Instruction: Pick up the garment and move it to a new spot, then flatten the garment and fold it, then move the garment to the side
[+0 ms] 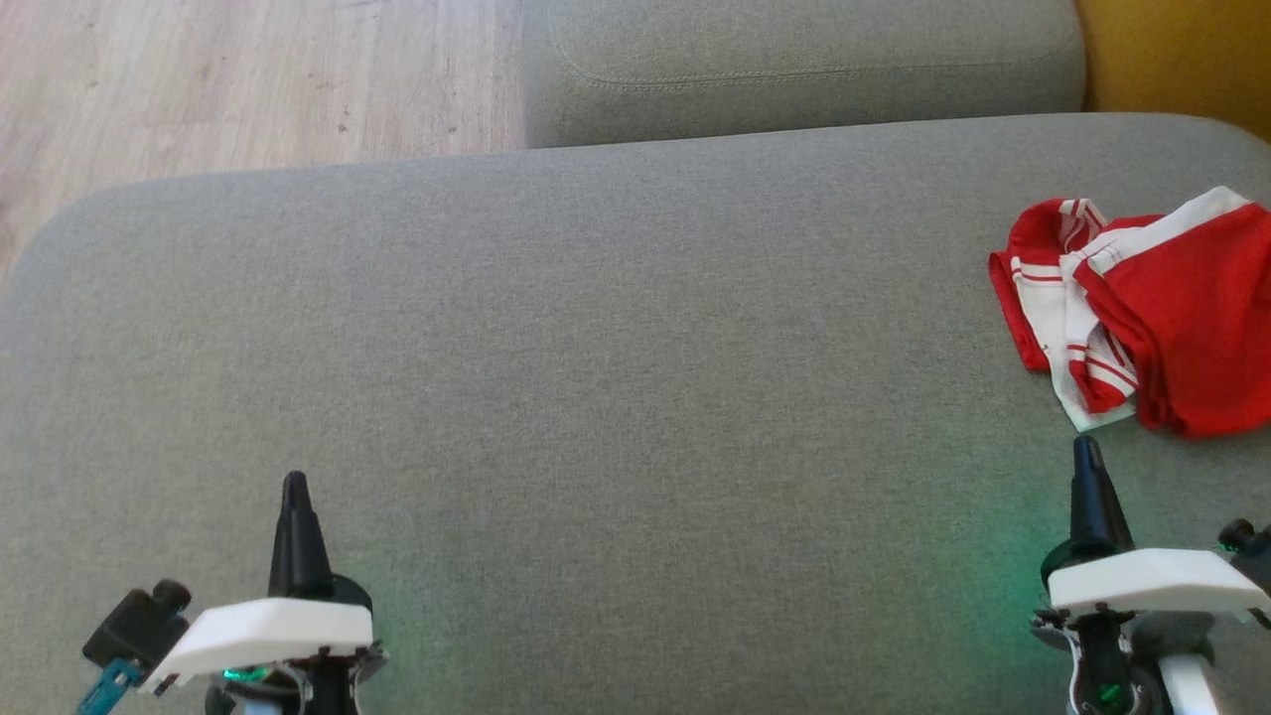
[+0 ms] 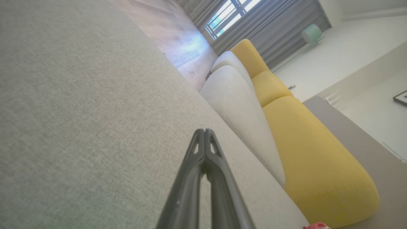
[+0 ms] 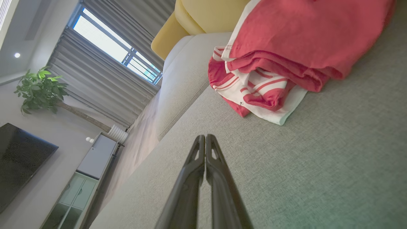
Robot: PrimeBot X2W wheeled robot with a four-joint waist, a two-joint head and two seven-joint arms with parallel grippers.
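Showing two claws over a grey sofa seat [image 1: 616, 328].

Left claw [image 1: 295, 484]: fingers pressed together tip to tip, gripping nothing, with bare fabric all round it.

Right claw [image 1: 1087, 445]: likewise closed and gripping nothing.

Garment [image 1: 1162, 308]: red with white bands and stripes. It lies crumpled in a loose heap on the seat, just ahead of the right claw and a little to that claw's right, not touching it, and well apart from the left claw. Its outer side is cut off by the edge of the head view.

Open room: a broad stretch of uncovered seat runs between the two claws and ahead of the left one.

Edges: ahead of the claws the seat ends against a grey back cushion [image 1: 794, 60]. A yellow cushion [image 1: 1172, 50] stands beyond the garment. Wooden floor [image 1: 199, 79] shows past the seat's rounded corner, ahead and to the left of the left claw.
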